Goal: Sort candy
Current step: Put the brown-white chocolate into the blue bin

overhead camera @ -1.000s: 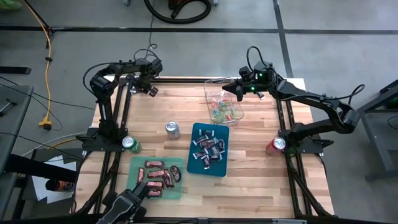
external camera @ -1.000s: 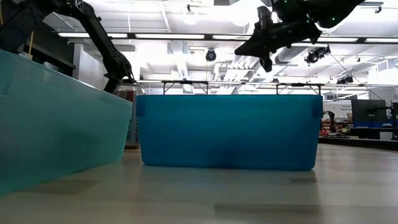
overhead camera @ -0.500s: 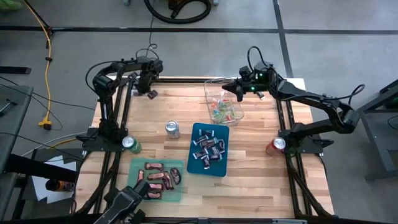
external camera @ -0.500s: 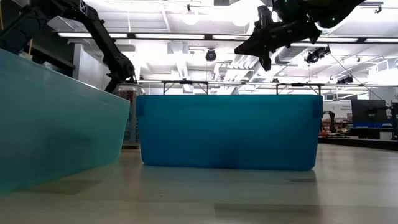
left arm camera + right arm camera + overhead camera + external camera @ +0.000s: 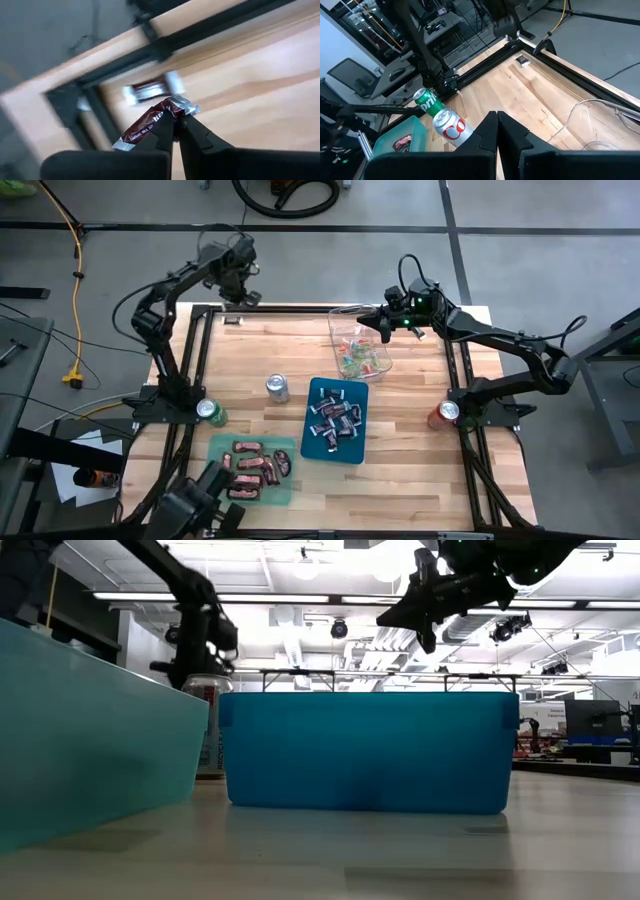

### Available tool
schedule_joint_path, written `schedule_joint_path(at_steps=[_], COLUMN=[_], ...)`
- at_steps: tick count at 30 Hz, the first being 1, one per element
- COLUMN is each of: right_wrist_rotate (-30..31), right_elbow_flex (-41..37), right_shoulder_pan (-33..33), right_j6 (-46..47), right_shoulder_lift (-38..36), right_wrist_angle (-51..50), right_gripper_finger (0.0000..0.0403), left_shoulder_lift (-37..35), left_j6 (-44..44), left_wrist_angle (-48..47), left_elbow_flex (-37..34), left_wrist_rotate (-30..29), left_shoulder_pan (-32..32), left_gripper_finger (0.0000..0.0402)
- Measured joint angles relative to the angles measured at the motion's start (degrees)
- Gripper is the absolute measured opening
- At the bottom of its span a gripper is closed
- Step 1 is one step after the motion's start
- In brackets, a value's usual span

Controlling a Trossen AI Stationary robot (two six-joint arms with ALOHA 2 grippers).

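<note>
left wrist view has the left gripper (image 5: 175, 131) clamped on a dark red-brown candy bar (image 5: 150, 125), its silver crimped end sticking out past the fingertips. another wrapped bar (image 5: 150, 90) lies on the wood below it, just beside the black frame rail (image 5: 165, 47) at the table's far left corner. from above, that gripper (image 5: 240, 292) hangs over the far edge of the table (image 5: 420, 480). the right gripper (image 5: 383, 323) hovers with its fingers pressed together and nothing between them, above the clear container (image 5: 361, 350) holding tiny red, green and blue sweets. nearer the front, a blue tray (image 5: 336, 420) carries dark and silver wrapped pieces, and a green tray (image 5: 252, 467) holds red-brown bars. a silver can (image 5: 277, 388) stands between the trays and the far edge; a green can (image 5: 209, 411) and a red can (image 5: 443, 414) sit at the side rails.
</note>
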Motion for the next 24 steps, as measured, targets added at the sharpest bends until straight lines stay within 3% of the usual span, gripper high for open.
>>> schedule_joint_path(at_steps=[5, 10, 15, 21, 24], right_wrist_rotate=[-0.2, -0.4, -0.7, -6.3, -7.1], right_elbow_flex=[0.0, 0.0, 0.0, 0.0, 0.0], right_shoulder_pan=[0.0, 0.0, 0.0, 1.3, 4.3], right_j6=[0.1, -0.5, -1.6, 4.5, 7.0], right_shoulder_lift=[0.0, 0.0, 0.0, 0.0, -0.2], right_wrist_angle=[0.0, 0.0, 0.5, 7.3, 12.9], right_gripper_finger=[0.0000, 0.0000, 0.0000, 0.0000, 0.0000], left_shoulder_lift=[-7.3, -17.8, -29.0, -39.0, -43.1], left_j6=[-4.6, -12.6, -22.5, -23.9, -25.3], left_wrist_angle=[7.7, 22.6, 46.7, 84.0, 97.3], left_elbow_flex=[-4.8, -16.3, -31.6, -50.1, -56.7], left_wrist_rotate=[8.4, 14.3, 15.6, 15.6, 15.4], left_shoulder_pan=[-3.9, -12.6, -25.3, -40.0, -44.2], left_gripper_finger=[0.0001, 0.0000, 0.0000, 0.0000, 0.0000])
